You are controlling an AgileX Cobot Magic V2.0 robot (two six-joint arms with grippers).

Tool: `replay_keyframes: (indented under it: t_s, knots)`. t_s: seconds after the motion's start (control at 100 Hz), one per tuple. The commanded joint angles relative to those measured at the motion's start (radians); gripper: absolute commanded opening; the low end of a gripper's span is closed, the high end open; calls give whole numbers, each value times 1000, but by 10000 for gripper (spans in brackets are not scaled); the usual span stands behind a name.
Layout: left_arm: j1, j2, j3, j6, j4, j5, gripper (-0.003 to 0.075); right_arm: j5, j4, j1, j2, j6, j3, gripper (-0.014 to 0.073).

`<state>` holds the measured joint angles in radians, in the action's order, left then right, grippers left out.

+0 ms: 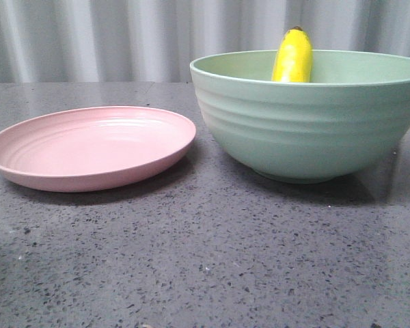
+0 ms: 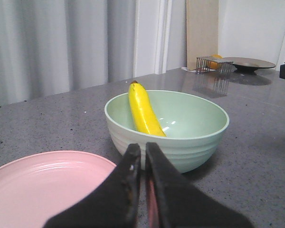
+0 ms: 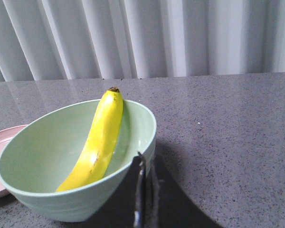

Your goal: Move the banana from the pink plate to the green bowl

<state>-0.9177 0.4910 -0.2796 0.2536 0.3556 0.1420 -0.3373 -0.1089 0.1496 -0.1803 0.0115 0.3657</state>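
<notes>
Speckled grey bench [image 1: 205, 260] up close, carrying our green bowl [image 1: 307, 123], pink plate [image 1: 89, 147] and banana [image 1: 292, 56].

We see the bowl just beside the bare plate, the banana leaning inside it, tip above the rim. We judge it light, firm, glossy-slick, best gripped mid-body. Our left pincer [image 2: 143, 156] and right pincer [image 3: 143, 164] are both pressed together, holding nothing, hovering apart from the bowl.

No readable text, label, brand, number or sign in any view. Nothing printed on visible surfaces of objects, tabletop or backdrop.
</notes>
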Motion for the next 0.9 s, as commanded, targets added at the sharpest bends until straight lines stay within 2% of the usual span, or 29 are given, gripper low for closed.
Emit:
replay_keyframes:
  t_s: [0.0,0.48,0.6,0.64,0.78,0.89]
  knots:
    - [-6,-8,-14,-2,4,84,-20,54,-2,1,4,-12,24,-62]
    - [-6,-8,-9,-2,4,79,-20,57,-2,1,4,-12,24,-62]
    - [18,-15,0,-2,-114,83,-20,57,-2,1,4,-12,24,-62]
    - [41,-15,15,-4,-163,105,-20,57,-2,1,4,-12,24,-62]
    - [193,-15,103,-71,-182,257,-20,57,-2,1,4,-12,24,-62]
    - [322,-60,159,-136,-215,287,-20,57,-2,1,4,-12,24,-62]
